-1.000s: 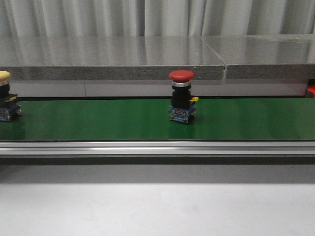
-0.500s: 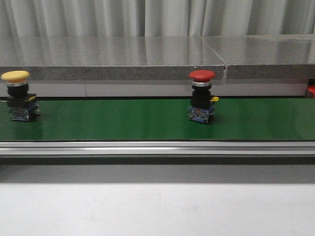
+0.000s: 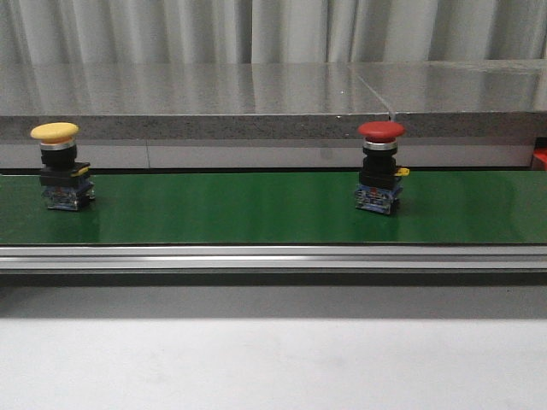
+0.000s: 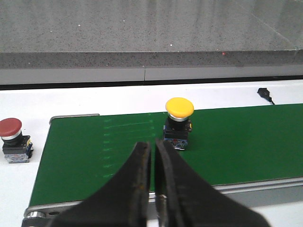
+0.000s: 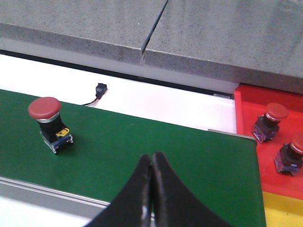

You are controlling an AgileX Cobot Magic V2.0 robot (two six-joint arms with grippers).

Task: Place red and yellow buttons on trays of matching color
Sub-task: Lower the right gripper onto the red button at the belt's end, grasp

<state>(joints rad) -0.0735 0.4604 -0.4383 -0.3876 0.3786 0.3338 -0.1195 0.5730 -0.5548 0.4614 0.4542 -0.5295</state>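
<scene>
Your green belt (image 3: pixel 256 209) runs across the table (image 3: pixel 273 359), carrying a yellow button (image 3: pixel 60 166) far left and a red button (image 3: pixel 379 166) right of centre, both upright and well apart. Your left hand (image 4: pixel 152 156) hovers over the belt's near edge, fingers nearly together and empty, the yellow button just beyond. Your right hand (image 5: pixel 151 165) hangs likewise, pinched closed on nothing. The red tray (image 5: pixel 270 142) past the belt's end holds two red buttons; the yellow tray (image 5: pixel 284 210) is cut off. Another red button (image 4: pixel 12 137) stands off the belt.
</scene>
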